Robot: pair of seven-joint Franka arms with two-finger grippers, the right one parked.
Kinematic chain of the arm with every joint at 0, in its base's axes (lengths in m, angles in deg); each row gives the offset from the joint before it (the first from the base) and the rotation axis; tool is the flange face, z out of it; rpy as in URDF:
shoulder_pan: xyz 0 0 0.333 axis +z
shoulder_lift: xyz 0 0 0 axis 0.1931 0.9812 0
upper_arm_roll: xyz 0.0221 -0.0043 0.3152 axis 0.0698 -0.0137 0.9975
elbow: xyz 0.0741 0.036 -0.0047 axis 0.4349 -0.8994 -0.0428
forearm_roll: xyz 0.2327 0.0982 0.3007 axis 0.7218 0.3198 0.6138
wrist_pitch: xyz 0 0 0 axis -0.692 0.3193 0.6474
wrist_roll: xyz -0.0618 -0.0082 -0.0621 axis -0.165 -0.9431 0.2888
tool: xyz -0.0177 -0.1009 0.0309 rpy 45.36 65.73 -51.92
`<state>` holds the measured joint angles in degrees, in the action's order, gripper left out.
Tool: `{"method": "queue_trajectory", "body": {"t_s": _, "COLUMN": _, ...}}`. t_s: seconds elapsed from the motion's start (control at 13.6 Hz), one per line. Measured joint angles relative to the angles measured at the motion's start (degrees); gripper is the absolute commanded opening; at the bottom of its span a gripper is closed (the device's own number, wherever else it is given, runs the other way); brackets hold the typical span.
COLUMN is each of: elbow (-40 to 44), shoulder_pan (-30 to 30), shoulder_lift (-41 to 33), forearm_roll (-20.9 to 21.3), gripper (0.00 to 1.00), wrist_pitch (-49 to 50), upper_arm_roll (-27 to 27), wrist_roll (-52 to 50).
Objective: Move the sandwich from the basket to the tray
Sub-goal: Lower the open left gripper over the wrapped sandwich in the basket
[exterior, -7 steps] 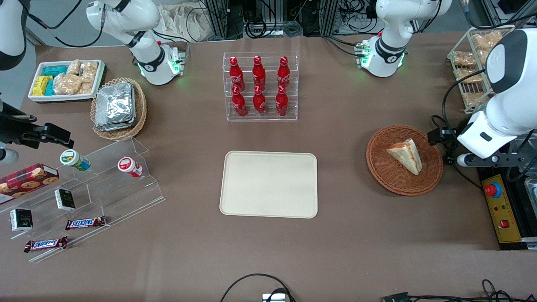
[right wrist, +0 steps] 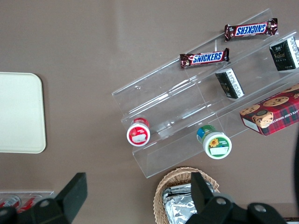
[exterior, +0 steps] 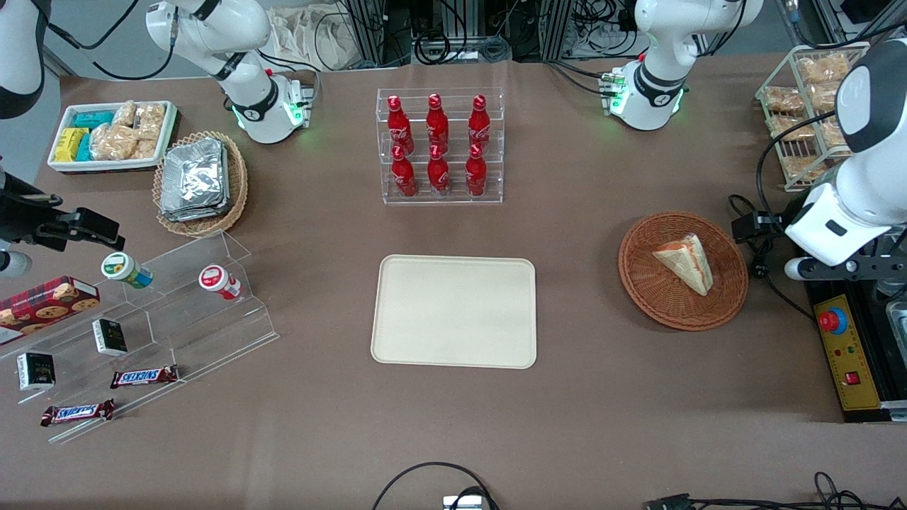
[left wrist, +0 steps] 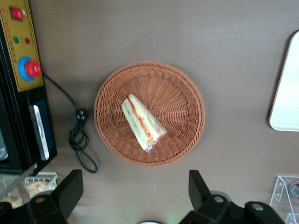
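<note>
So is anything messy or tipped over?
Nothing spilled or broken. The sandwich lies on its side in the basket, the tray sits flat, and the open end effector hovers above the basket.

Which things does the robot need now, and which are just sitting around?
Needed: triangular pale-bread sandwich; round reddish-brown wicker basket; flat cream rectangular tray; left arm's open tool high above the basket.

Just sitting: red bottles; foil packets; Snickers bars.

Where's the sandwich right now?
The sandwich lies in the basket, toward the working arm's end of the table, apart from the tray. The open gripper hovers above it.
</note>
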<state>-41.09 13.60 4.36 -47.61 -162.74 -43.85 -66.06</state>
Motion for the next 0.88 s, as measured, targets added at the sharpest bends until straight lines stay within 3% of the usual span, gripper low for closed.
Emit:
{"method": "queue_trajectory", "body": {"t_s": 0.37, "elbow": -2.97, "shoulder_pan": 0.17, "shoulder_lift": 2.07, "forearm_roll": -0.08, "gripper": 1.00, "wrist_pitch": -0.03, "upper_arm_roll": 2.21, "wrist_roll": -8.57}}
{"method": "queue_trajectory", "body": {"t_s": 0.88, "elbow": -28.37, "shoulder_pan": 0.13, "shoulder_lift": -3.85, "forearm_roll": -0.19, "gripper": 1.00, "wrist_pitch": -27.07, "upper_arm_roll": 2.85, "wrist_roll": -28.50}}
